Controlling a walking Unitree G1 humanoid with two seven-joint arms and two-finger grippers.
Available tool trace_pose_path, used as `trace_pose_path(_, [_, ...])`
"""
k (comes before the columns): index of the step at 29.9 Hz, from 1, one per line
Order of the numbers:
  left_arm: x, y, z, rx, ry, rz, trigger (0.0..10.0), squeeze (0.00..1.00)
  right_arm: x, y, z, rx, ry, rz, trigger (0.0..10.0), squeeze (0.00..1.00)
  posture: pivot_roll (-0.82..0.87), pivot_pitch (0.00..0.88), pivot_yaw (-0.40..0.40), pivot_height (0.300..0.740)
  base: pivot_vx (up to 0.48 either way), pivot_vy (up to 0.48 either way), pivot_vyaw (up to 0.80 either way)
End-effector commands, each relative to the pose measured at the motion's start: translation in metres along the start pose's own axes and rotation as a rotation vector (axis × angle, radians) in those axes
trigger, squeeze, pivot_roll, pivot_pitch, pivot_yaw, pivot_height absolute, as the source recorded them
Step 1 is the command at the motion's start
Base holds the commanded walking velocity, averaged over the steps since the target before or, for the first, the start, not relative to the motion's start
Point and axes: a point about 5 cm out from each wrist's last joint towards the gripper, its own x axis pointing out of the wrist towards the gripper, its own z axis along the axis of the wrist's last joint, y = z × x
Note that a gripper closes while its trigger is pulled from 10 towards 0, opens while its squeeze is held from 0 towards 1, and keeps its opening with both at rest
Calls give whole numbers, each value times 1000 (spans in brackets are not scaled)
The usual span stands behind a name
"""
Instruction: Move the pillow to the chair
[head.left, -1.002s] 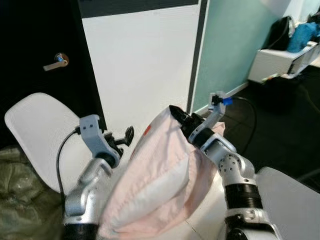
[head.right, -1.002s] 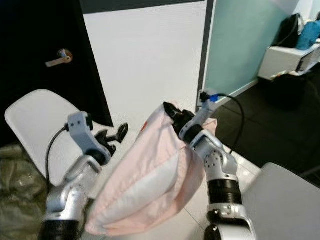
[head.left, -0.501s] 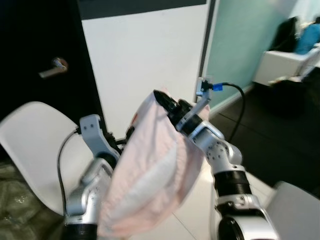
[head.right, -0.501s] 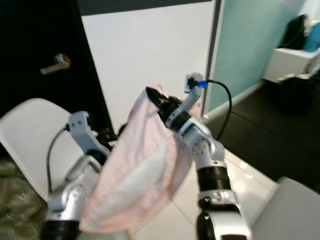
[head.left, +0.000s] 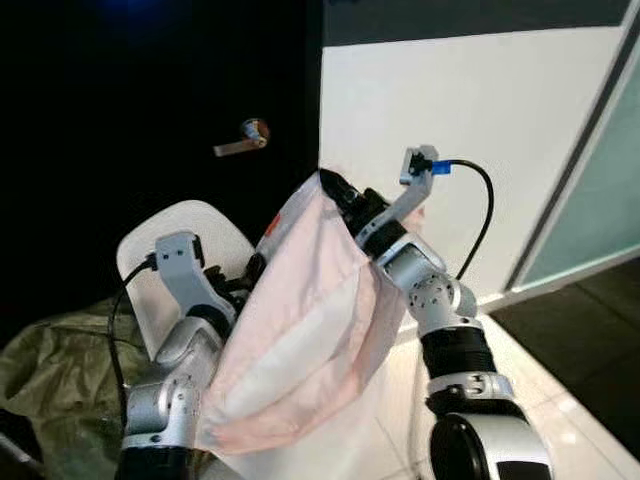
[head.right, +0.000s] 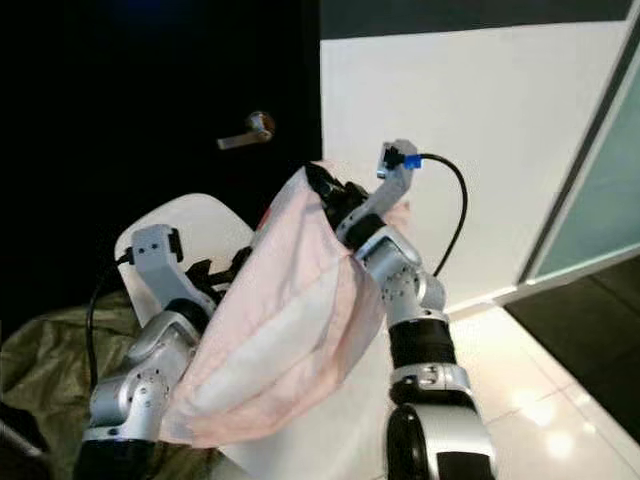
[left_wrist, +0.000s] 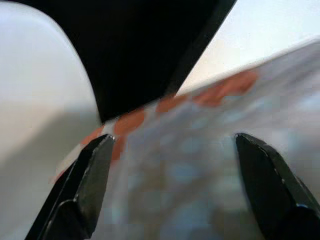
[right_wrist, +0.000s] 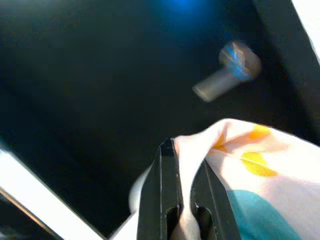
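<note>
Right wrist view showed my right gripper (right_wrist: 181, 220) pinching the pillow's (head.left: 300, 350) top corner. It hung limp, soft and light, before the chair (head.left: 170, 235) at 10 o'clock. My left gripper (left_wrist: 175, 187) gaped open against its side.

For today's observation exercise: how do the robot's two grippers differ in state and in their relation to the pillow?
The right gripper is shut, pinching the pillow at its top corner; the left gripper is open, its fingers either side of the fabric. The right is raised high; the left sits lower. Both are at the pillow.
</note>
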Motion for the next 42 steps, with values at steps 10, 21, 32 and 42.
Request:
trace_pose_path(10, [-2, 3, -7, -3, 39, 32, 10000, 0, -19, -40, -46, -206, 395, -306, 10000, 0, -159, 0, -9, 726, 0, 0, 0])
trace_pose_path(21, [-3, 2, -9, -9, 57, 32, 10000, 0, -62, -70, -88, -98, 779, -469, 10000, 0, -157, 1, -10, 691, 0, 0, 0])
trace_pose_path(32, [-4, 2, -10, -7, 72, 34, 10000, 0, -81, -72, -105, 0, 902, -477, 10000, 0, -155, 11, -13, 651, 0, 0, 0])
trace_pose_path(42, [-3, 1, -11, -8, 81, 34, 10000, 0, -73, -62, -109, 12, 930, -401, 10000, 0, -156, 14, -12, 616, 0, 0, 0])
